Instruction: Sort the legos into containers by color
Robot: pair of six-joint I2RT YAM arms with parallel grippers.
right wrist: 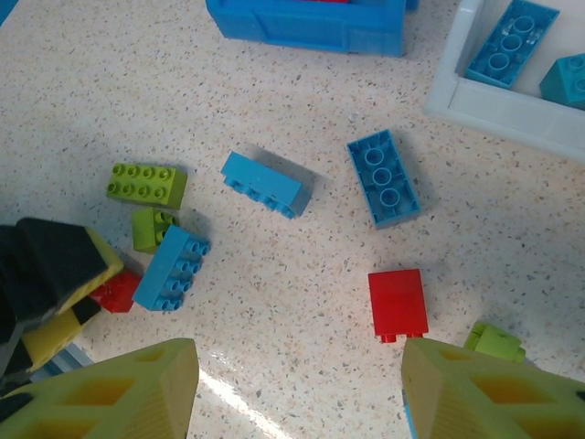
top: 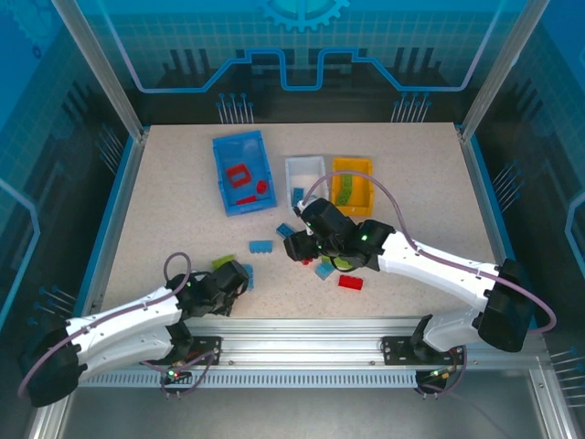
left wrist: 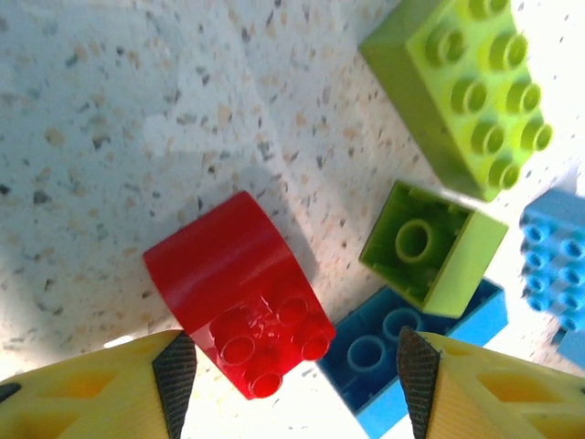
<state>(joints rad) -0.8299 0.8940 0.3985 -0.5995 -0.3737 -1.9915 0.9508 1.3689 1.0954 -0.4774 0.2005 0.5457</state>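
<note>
The blue bin (top: 230, 151) holds red legos, the white bin (top: 304, 165) blue ones (right wrist: 512, 41), and the orange-yellow bin (top: 366, 174) lime ones. My left gripper (left wrist: 288, 375) is open and low over the table, its fingers either side of a red curved brick (left wrist: 239, 293). A dark blue brick (left wrist: 411, 352) and two lime bricks (left wrist: 457, 87) (left wrist: 430, 247) lie beside it. My right gripper (right wrist: 297, 393) is open above bare table, with a red brick (right wrist: 398, 304) just ahead of its right finger. Loose blue bricks (right wrist: 262, 184) (right wrist: 384, 176) (right wrist: 172, 267) lie farther off.
Both grippers work close together at the table's front middle, where my left gripper (right wrist: 46, 274) appears at the right wrist view's left edge. Another red brick (top: 350, 283) and a blue one (top: 261, 246) lie loose. The enclosure's blue walls ring the table (top: 411, 155).
</note>
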